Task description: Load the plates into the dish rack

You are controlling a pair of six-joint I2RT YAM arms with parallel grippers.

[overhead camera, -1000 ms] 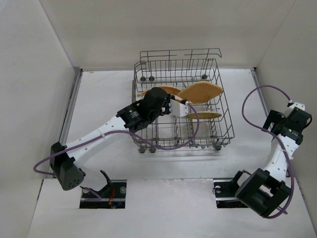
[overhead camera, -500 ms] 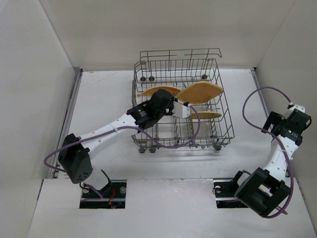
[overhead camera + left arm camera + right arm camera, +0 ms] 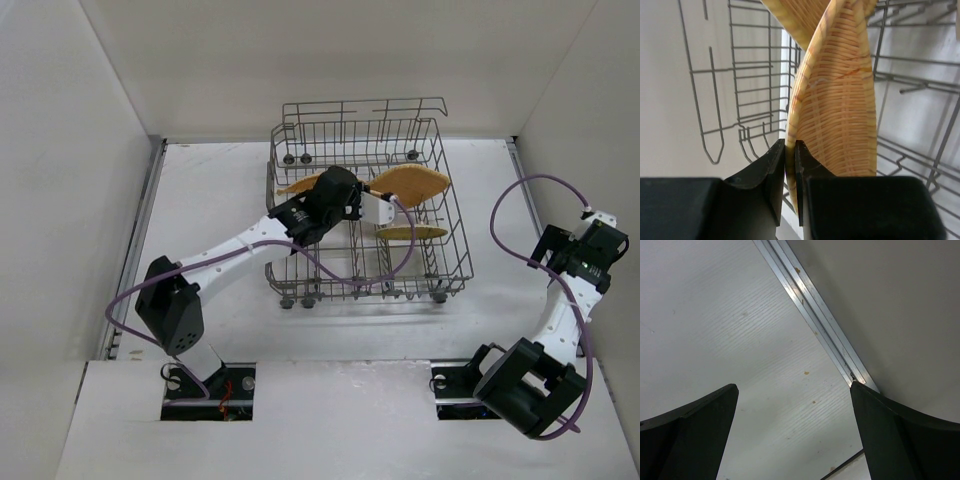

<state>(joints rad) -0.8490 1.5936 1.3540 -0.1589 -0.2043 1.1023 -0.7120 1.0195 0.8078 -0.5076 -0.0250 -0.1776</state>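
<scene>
We see the left fingers (image 3: pixel 777 160) pinched shut on the lower rim of a thin round orange-yellow woven plate (image 3: pixel 837 110). The plate stands on edge between them and leans a little to the right. From above, this plate (image 3: pixel 408 183) sits inside the walls of the large rectangular grey wire dish rack (image 3: pixel 458 240), over its middle. We cannot tell whether it touches the tines below it.

A second plate (image 3: pixel 298 186) of the same make shows to the left of the left wrist, at the far left of the rack. In the left wrist view a third plate, at the far right of the rack, shows behind the gripped plate at the top. A fourth plate (image 3: pixel 413 232) lies lower in the right half of the rack, nearer to us, seen almost edge-on.

The left arm's purple cable (image 3: pixel 350 285) loops over the near part of the rack.

The right fingers (image 3: pixel 700 425) are spread wide with nothing between them. They look onto the white bench (image 3: pixel 210 200) and the aluminium rail (image 3: pixel 815 325) at the foot of the right wall. That arm stands at the right edge of the bench, well apart from the rack.
</scene>
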